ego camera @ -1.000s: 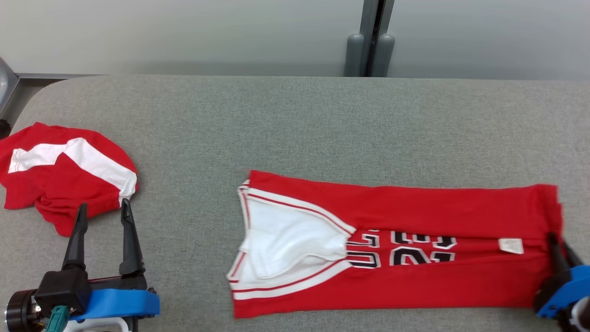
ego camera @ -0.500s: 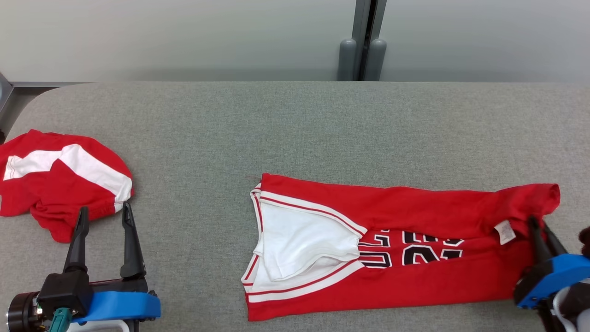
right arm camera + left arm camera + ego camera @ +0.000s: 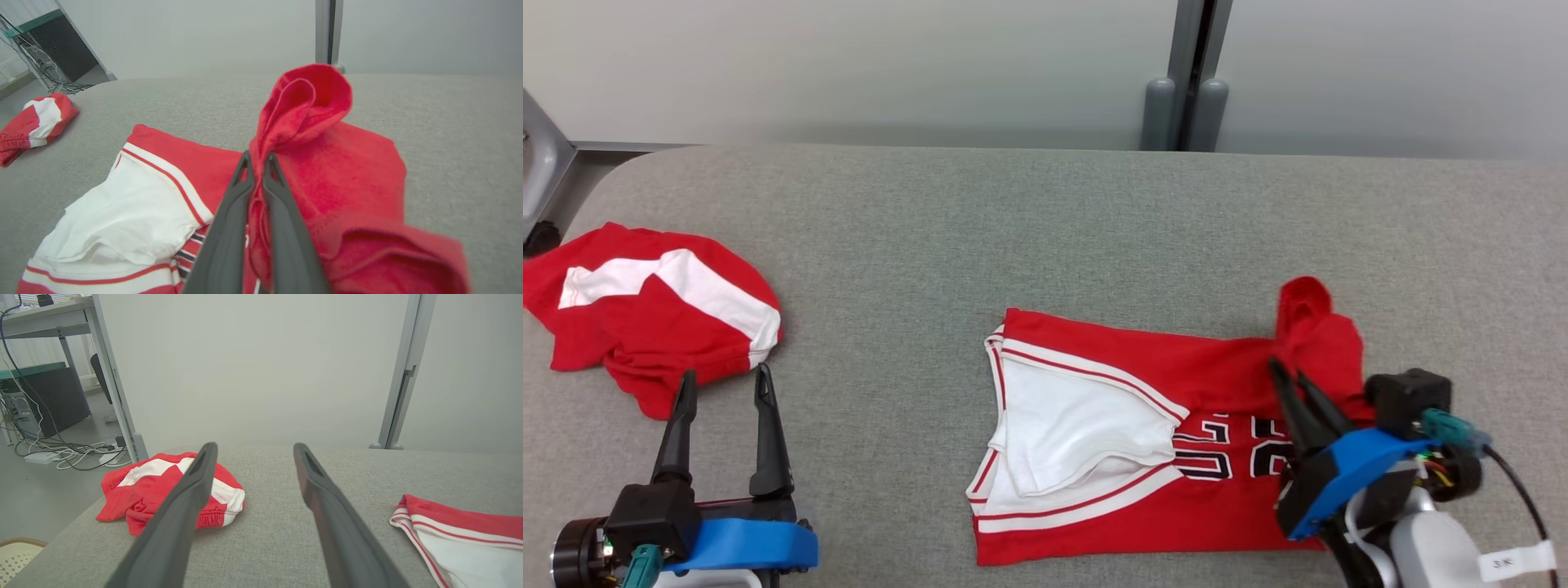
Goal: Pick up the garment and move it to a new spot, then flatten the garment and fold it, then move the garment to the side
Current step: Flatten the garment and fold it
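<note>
The garment (image 3: 1143, 371) is a red jersey with white trim and black numbers, lying lengthwise on the grey table (image 3: 1013, 220), right of centre. My right gripper (image 3: 1288, 373) is shut on its right end, and the pinched red cloth (image 3: 310, 102) rises in a bunched loop above the fingertips, lifted off the table over the jersey's body. The jersey's white-lined left end (image 3: 461, 526) lies flat. My left gripper (image 3: 725, 376) stands open at the lower left with nothing between its fingers (image 3: 188, 498), well apart from the jersey.
A second red and white garment (image 3: 662, 310) lies crumpled at the table's left edge, just beyond my left gripper's fingertips. A grey partition post (image 3: 1192, 73) stands behind the table. The table's left corner is rounded, with floor and cables (image 3: 73, 453) beyond it.
My right gripper has lifted the jersey's right end and carried it leftward over the body, so the jersey looks shorter. The head camera has shifted slightly. My left gripper has stayed still and open.
</note>
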